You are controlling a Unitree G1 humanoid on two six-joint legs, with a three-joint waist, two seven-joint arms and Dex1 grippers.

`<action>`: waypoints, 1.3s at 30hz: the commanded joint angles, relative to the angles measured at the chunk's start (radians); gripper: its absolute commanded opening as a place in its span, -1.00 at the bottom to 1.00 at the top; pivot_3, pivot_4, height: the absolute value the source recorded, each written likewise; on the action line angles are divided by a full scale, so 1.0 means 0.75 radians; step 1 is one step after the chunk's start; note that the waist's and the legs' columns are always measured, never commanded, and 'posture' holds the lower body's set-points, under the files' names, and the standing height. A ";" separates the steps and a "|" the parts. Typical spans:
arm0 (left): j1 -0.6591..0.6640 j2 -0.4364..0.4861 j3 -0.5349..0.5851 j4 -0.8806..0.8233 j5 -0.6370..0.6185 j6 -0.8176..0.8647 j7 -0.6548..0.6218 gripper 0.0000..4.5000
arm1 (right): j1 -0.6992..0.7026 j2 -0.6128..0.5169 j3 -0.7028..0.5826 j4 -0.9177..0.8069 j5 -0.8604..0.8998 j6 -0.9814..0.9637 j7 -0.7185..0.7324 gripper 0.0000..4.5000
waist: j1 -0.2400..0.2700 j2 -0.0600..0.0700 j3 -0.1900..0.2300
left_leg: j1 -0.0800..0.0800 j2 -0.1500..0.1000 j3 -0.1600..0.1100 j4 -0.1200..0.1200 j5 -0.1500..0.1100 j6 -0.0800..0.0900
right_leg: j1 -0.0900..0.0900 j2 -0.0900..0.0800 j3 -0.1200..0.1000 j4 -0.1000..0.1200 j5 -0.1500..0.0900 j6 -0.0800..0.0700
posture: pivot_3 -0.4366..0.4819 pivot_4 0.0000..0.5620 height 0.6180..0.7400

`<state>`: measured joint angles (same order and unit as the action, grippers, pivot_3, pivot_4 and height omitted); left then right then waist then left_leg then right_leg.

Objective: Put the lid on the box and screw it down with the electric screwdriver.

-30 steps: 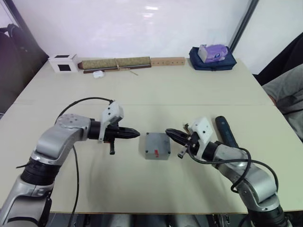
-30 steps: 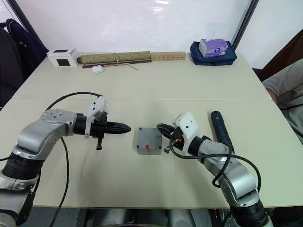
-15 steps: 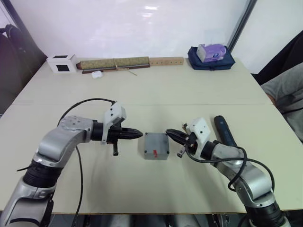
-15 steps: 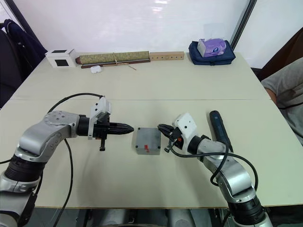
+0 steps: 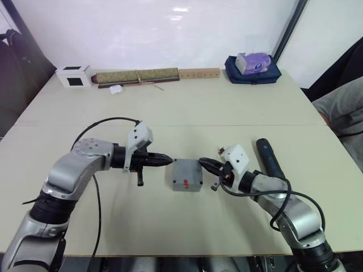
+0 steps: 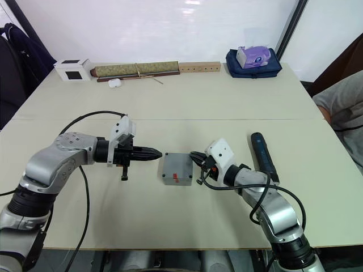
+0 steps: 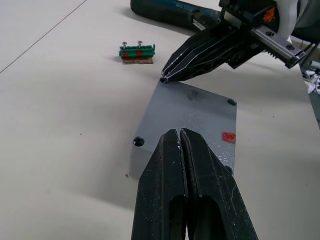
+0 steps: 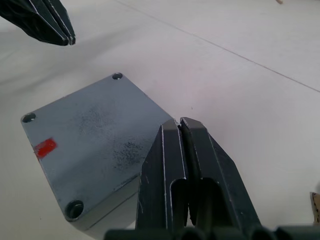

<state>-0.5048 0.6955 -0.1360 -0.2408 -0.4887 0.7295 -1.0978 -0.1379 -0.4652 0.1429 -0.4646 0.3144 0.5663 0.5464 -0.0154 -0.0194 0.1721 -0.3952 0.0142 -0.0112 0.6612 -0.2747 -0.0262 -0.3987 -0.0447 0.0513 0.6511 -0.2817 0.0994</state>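
Both your grippers have their fingers pressed together with nothing between them. The left gripper [image 5: 165,160] now points at the left side of the lid [image 5: 188,174], and the right gripper [image 5: 205,164] points at its right side. Compared with a second ago, both tips have come a little closer to it, the left one more clearly; in the left wrist view the right tip seems to touch the far corner of the lid, though I cannot be sure of contact.

The lid already lies on the box [image 6: 176,179], flat and square to it, with empty screw holes showing in the corners and a small red mark on top. So I judge the first half of the task done, and the two tips are only nudging the lid into line.

The screwdriver [image 5: 270,159] lies untouched on the table [image 5: 227,107], just beyond your right gripper. A small green part [image 7: 136,52] lies near it. The screwing has not begun.
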 commanded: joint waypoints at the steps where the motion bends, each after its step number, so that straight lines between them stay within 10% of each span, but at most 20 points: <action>1: -0.020 0.000 0.010 -0.023 -0.009 -0.018 0.002 -1.00 | -0.019 0.006 -0.001 -0.010 -0.013 -0.018 -0.001 -0.99 | 0.000 0.000 0.000 | 0.000 0.000 0.000 0.000 0.000 0.000 | 0.000 0.000 0.000 0.000 0.000 0.000 | -0.05 -0.47 1.00; 7: -0.024 -0.002 0.010 -0.016 -0.008 -0.018 0.002 -1.00 | -0.022 0.008 -0.004 -0.011 -0.009 -0.011 0.008 -0.53 | 0.000 0.000 0.000 | 0.000 0.000 0.000 0.000 0.000 0.000 | 0.000 0.000 0.000 0.000 0.000 0.000 | -0.05 -0.47 1.00; 14: -0.079 -0.049 -0.013 0.009 0.033 -0.073 0.023 -1.00 | -0.026 -0.025 -0.162 -0.088 0.114 0.116 0.004 0.77 | 0.004 0.000 0.000 | 0.000 0.000 0.000 0.000 0.000 0.000 | 0.000 0.000 0.000 0.000 0.000 0.000 | -0.05 -0.47 1.00; 25: -0.312 -0.191 -0.191 0.114 0.132 -0.304 -0.128 -1.00 | -0.347 -0.430 -0.695 0.066 0.401 0.873 -0.083 0.89 | 0.000 0.002 0.001 | -0.002 -0.002 0.001 0.000 -0.001 0.002 | -0.001 -0.001 0.000 -0.001 0.000 0.000 | -0.05 -0.47 1.00; 30: -0.390 -0.252 -0.255 0.145 0.157 -0.359 -0.188 -1.00 | -0.495 -0.706 -0.615 0.290 0.459 1.301 0.008 0.89 | 0.004 0.006 0.003 | -0.007 -0.002 0.004 0.001 -0.001 0.003 | -0.005 0.000 0.000 0.000 0.000 0.000 | -0.05 -0.47 1.00; 39: -0.329 -0.234 -0.285 0.087 0.213 -0.415 -0.196 -1.00 | -0.476 -0.956 -0.277 0.452 0.511 1.300 0.293 0.89 | 0.001 0.008 0.002 | -0.016 -0.002 0.005 0.003 -0.003 0.005 | -0.013 -0.001 0.001 -0.001 0.001 0.001 | -0.05 -0.47 1.00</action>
<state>-0.7694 0.5111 -0.3682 -0.1294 -0.3267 0.4232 -1.2554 -0.4768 -1.1489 -0.0834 -0.1322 0.6720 1.5197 0.7152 -0.0148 -0.0134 0.1740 -0.4068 0.0127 -0.0074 0.6638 -0.2767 -0.0224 -0.4090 -0.0451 0.0519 0.6506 -0.2812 0.1000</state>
